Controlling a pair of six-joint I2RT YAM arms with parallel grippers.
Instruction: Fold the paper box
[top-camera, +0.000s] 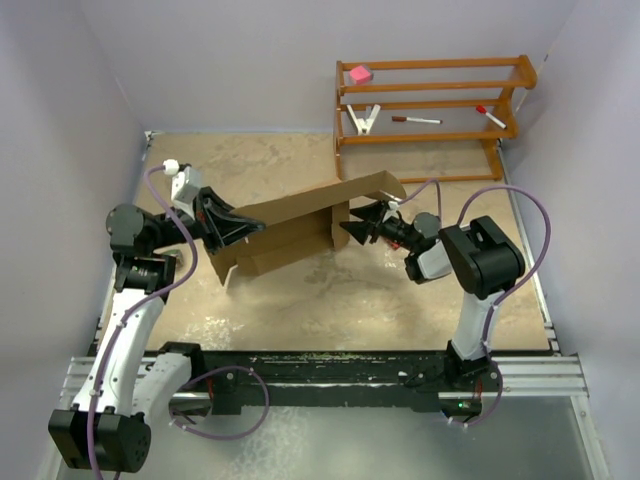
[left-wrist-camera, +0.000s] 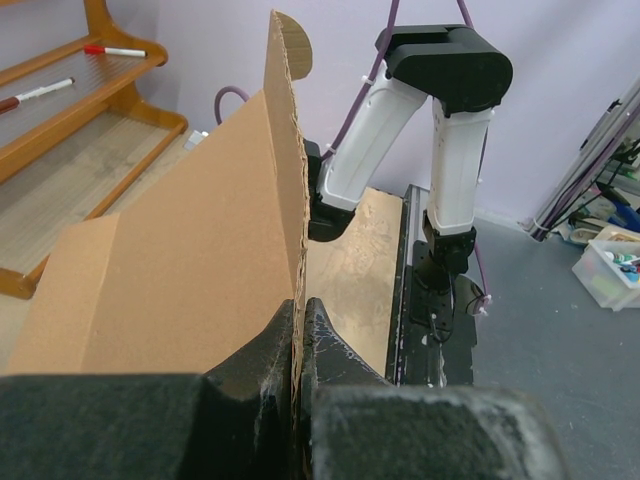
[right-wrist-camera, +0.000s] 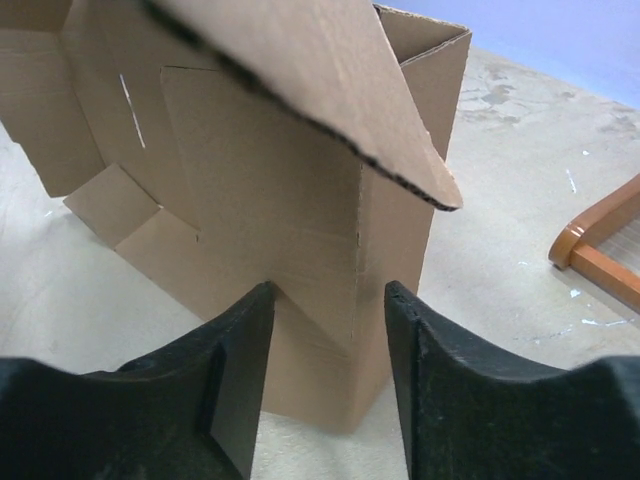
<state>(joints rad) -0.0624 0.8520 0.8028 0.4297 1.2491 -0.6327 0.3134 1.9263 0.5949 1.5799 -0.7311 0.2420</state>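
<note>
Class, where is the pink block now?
In the top view, the pink block sits at the left end of the top shelf of the rack, at the far right.

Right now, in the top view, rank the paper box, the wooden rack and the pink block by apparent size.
1. wooden rack and paper box: too close to rank, as both spread about equally across the frame.
2. pink block: far smaller than either.

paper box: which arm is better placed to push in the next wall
Probably the right. The right gripper is free, its jaws open on either side of the near corner of the paper box. The left gripper is shut on a panel edge and appears to be steadying the box.
</note>
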